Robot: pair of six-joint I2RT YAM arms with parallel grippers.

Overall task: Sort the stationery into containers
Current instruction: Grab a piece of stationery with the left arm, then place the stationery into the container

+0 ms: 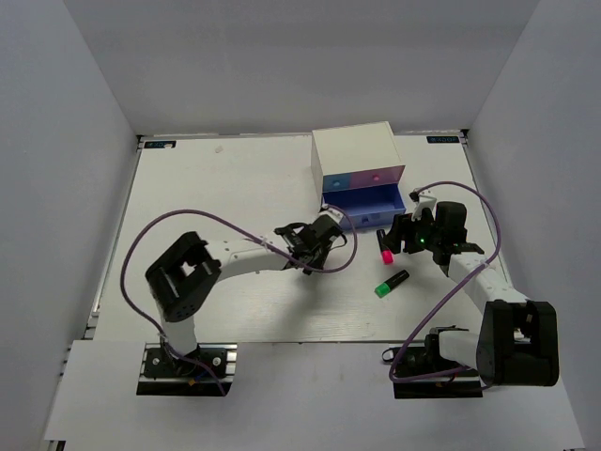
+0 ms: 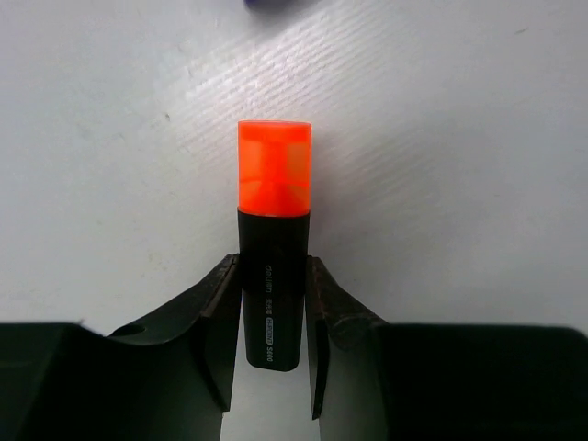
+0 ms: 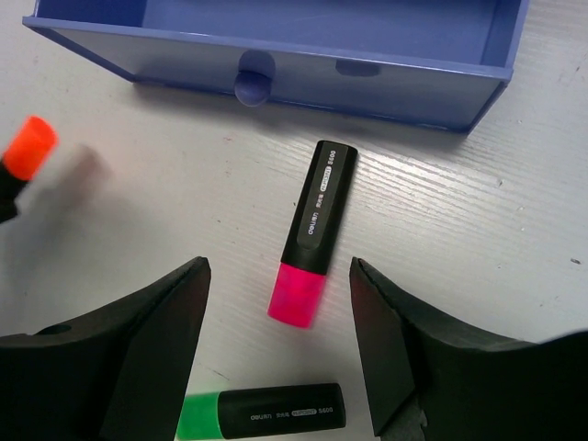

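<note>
Left wrist view shows the left pincer [image 2: 273, 265] closed on the orange highlighter [image 2: 274, 184] at its black barrel. The right pincer [image 3: 278, 266] stands open over the pink highlighter [image 3: 312, 230], which lies on the counter [image 3: 478, 230] near the open blue drawer [image 3: 367, 87].

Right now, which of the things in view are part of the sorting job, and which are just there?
Job: orange highlighter, pink highlighter, green highlighter, open blue drawer, white drawer box.
Not the job: purple cables, arm base plates.
</note>
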